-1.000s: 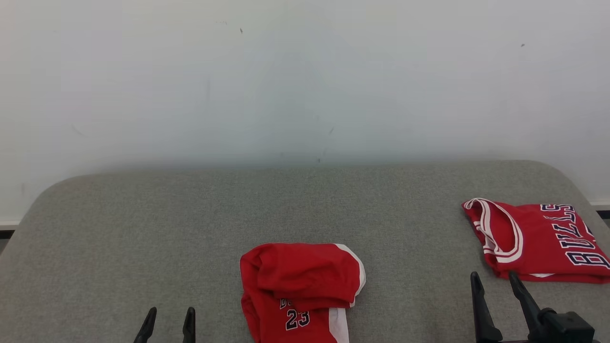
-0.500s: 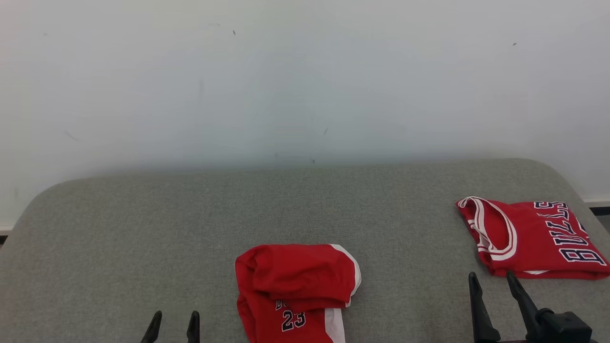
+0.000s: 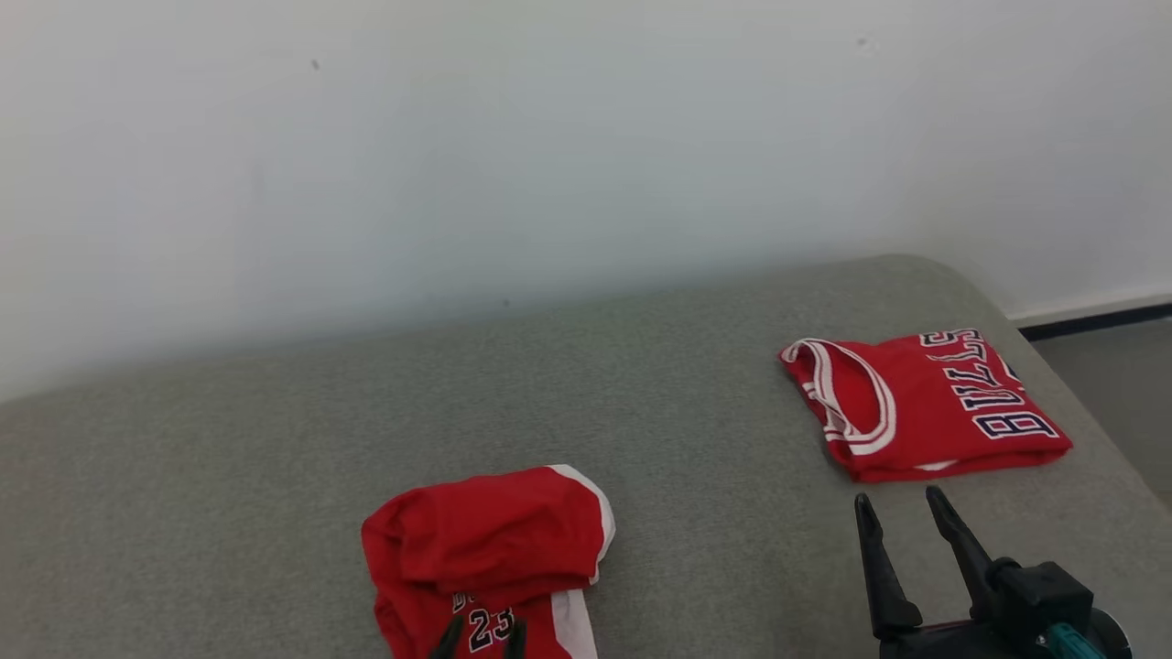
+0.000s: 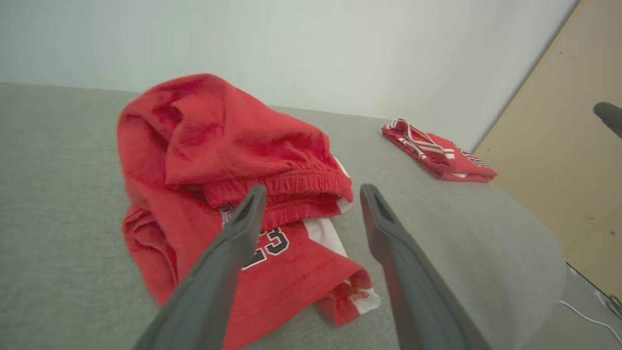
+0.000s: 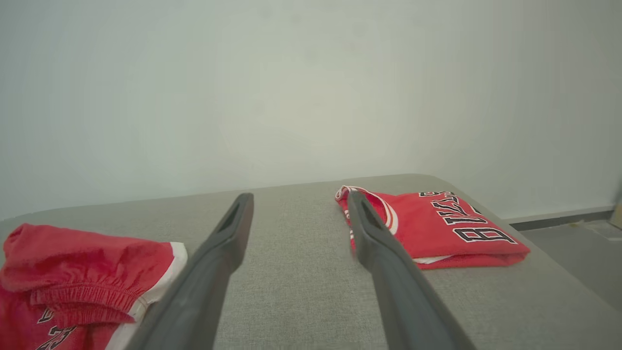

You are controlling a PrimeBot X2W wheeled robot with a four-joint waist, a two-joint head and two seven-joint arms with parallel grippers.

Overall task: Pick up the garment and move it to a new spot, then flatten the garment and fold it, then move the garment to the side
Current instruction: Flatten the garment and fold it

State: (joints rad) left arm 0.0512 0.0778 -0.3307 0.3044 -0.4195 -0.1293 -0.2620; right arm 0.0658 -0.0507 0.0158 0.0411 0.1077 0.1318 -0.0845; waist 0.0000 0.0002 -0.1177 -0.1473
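The garment point(image 3: 485, 540) is a crumpled pair of red shorts with white side trim and the number 23, lying near the front edge of the grey padded table point(image 3: 229, 476). My left gripper point(image 3: 482, 638) is open, its two dark tips just over the near part of the shorts. In the left wrist view the left gripper point(image 4: 312, 190) frames the elastic waistband of the garment point(image 4: 218, 141) without touching it. My right gripper point(image 3: 898, 499) stands open at the lower right, empty. The right gripper point(image 5: 299, 196) points at the wall, with the garment point(image 5: 73, 262) to its left.
A folded red jersey point(image 3: 925, 407) with dark lettering lies at the table's right end, just beyond my right fingertips; the jersey point(image 4: 437, 155) point(image 5: 437, 228) is near the rounded corner. A white wall runs behind the table. Floor point(image 3: 1117, 366) shows past the right edge.
The camera has swung, sliding the whole scene left and tilting it. My left gripper has moved right, from beside the shorts to over their near part. Both grippers stay open.
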